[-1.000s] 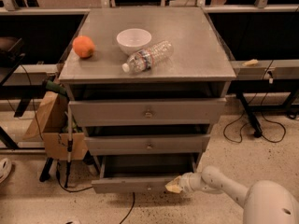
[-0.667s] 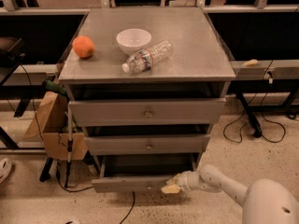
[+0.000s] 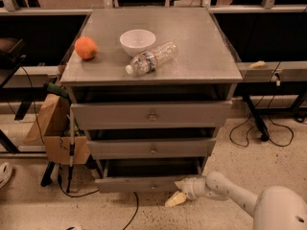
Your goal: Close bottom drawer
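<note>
The bottom drawer [image 3: 139, 183] is the lowest and narrowest grey front of the cabinet, with a small round knob in its middle. It stands pulled out, and its dark inside shows above the front. My gripper [image 3: 175, 199] is low near the floor at the right end of that drawer front, at the end of the white arm [image 3: 225, 188] that reaches in from the lower right. Whether the gripper touches the front I cannot tell.
The middle drawer [image 3: 152, 147] and the top drawer [image 3: 152, 115] also stand slightly out. On the cabinet top lie an orange [image 3: 86, 47], a white bowl [image 3: 137, 41] and a plastic bottle [image 3: 152, 57]. A cardboard box [image 3: 53, 128] and cables are on the floor at the left.
My gripper has opened wider at the drawer front's right end. The drawer looks pushed in a little further than before.
</note>
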`<act>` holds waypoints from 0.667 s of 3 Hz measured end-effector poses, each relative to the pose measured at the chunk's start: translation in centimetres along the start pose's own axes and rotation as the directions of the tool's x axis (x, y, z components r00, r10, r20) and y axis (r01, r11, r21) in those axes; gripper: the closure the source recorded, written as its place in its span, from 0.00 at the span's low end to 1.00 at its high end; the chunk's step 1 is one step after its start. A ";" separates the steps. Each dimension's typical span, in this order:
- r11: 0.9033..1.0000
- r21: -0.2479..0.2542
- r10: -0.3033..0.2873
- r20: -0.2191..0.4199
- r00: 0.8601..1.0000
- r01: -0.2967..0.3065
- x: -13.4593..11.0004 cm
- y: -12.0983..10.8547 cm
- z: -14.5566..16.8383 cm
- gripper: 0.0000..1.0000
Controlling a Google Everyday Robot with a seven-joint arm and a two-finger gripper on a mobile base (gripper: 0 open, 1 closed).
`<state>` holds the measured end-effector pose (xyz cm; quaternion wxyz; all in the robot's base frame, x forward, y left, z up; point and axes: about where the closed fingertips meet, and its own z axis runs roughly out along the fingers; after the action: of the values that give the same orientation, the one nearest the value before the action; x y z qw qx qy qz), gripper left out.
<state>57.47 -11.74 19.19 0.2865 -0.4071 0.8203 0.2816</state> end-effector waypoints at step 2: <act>1.000 -0.005 0.011 0.005 1.000 -0.011 -0.1 0.4 0.3 0.18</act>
<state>57.19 -11.30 19.15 0.2859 -0.4025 0.8213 0.2860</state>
